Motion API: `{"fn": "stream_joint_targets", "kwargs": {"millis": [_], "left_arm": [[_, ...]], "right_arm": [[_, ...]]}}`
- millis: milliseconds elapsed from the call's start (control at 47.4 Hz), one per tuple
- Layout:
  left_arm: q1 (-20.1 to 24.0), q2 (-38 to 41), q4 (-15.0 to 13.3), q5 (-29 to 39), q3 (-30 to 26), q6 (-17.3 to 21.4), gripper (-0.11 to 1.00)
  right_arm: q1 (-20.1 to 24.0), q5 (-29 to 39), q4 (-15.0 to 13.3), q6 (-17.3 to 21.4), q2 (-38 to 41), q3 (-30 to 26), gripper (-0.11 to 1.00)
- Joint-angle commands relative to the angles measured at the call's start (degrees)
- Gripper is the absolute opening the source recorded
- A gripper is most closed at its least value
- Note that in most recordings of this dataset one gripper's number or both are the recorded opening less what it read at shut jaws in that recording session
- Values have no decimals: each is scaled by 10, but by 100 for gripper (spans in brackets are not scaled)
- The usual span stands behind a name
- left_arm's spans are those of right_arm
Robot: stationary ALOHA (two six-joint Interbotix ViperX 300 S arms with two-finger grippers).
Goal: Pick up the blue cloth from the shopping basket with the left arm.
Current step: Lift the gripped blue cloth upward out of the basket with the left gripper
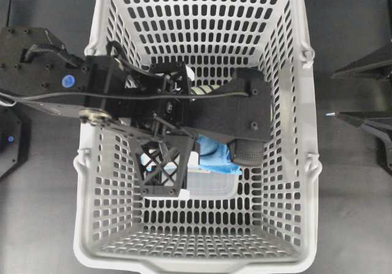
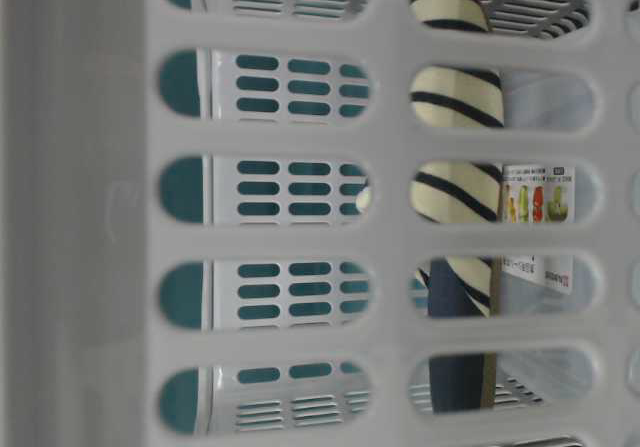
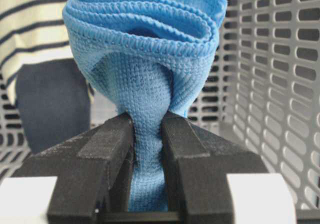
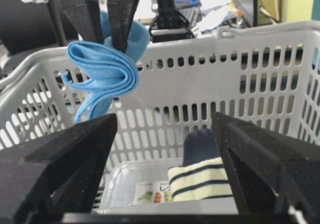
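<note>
Left arm (image 1: 122, 96) reaches in from 9 o'clock, stretched toward 3 o'clock. Left gripper (image 3: 147, 134): jaws pinched tight on the blue cloth (image 3: 145, 58), which hangs bunched from them. Right arm (image 1: 367, 96) parked at 3 o'clock edge; right gripper (image 4: 165, 149) jaws spread wide, holding nothing.

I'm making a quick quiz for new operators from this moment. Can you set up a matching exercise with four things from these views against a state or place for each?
Things:
1. blue cloth
2. striped slipper
3. right gripper
4. shopping basket

States or places:
A. open, holding nothing
B. pinched and hanging above the rim
C. light grey, slotted walls
D. lying on the clear plastic box

Pairs: 1-B, 2-D, 3-A, 4-C. The left gripper is the one pinching the cloth.
</note>
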Motion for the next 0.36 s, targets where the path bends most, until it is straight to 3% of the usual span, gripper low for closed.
{"fn": "stream_joint_targets", "kwargs": {"millis": [0,338], "left_arm": [[2,-11,2,-3,-11,0,14],[2,-11,2,-3,-11,0,14]], "right_arm": [[1,-5,0,-1,4,-4,74],[1,-16,0,-1,4,-2,74]]}}
